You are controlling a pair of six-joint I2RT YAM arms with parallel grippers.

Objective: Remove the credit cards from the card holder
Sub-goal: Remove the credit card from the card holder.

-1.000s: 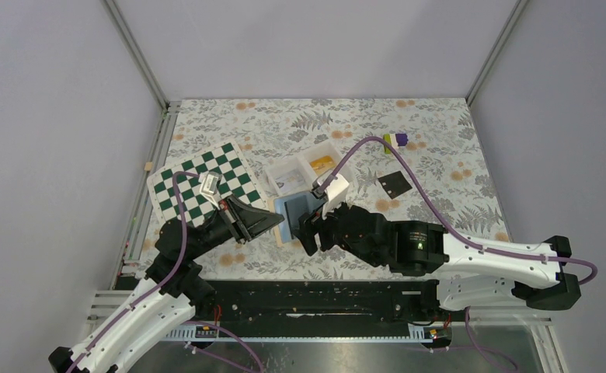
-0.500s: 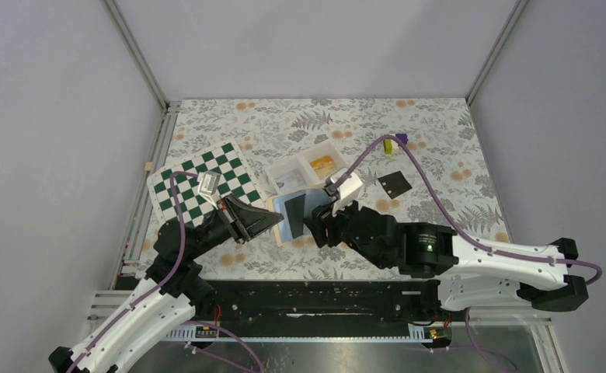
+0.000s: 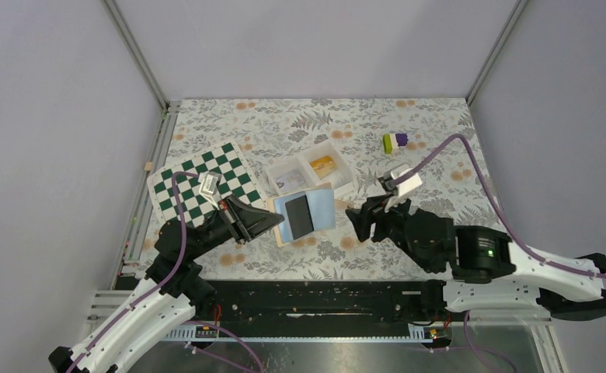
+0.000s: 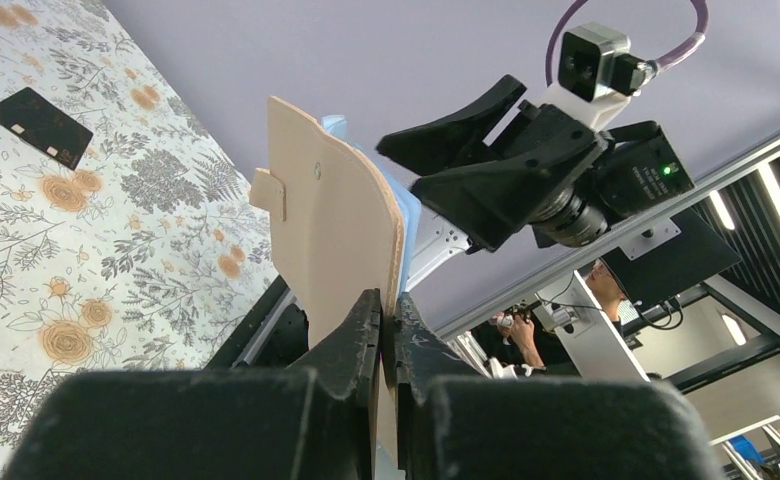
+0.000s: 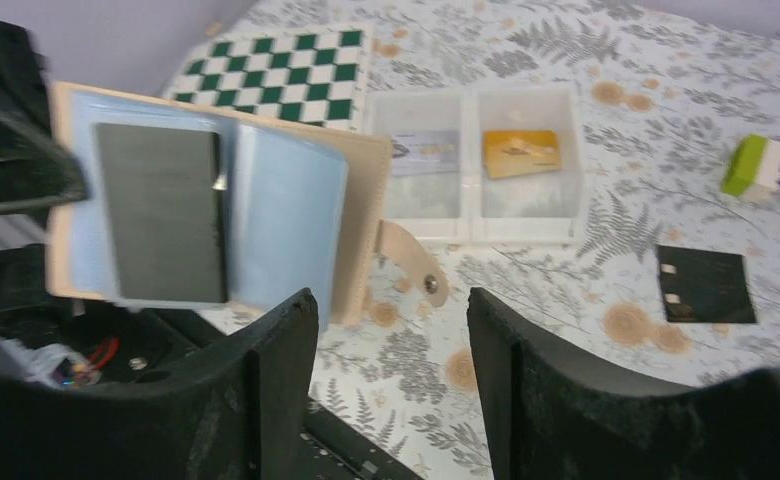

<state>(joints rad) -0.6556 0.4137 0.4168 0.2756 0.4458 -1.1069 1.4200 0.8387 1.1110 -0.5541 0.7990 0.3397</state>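
Observation:
The card holder (image 3: pixel 322 207) is open, two pale blue panels with a tan border, held up off the table. A dark card (image 3: pixel 298 215) fills its left panel; the right panel (image 5: pixel 286 215) shows plain blue. My left gripper (image 3: pixel 278 221) is shut on the holder's left edge; the left wrist view shows the tan back (image 4: pixel 331 225) between the fingers (image 4: pixel 361 330). My right gripper (image 3: pixel 360 218) is open and empty, just right of the holder and apart from it. A whitish-blue credit card (image 5: pixel 421 152) and a yellow card (image 5: pixel 519 152) lie in the white tray (image 5: pixel 474 225).
The green-and-white chequered board (image 3: pixel 199 186) lies left of the tray. A green and purple block (image 3: pixel 395 142) sits at the back right. A black card (image 5: pixel 704 285) lies flat on the floral table, right of the tray.
My right gripper has pulled back to the right, away from the holder. The holder's blue panels and the dark card now show fully. The left gripper has kept its hold.

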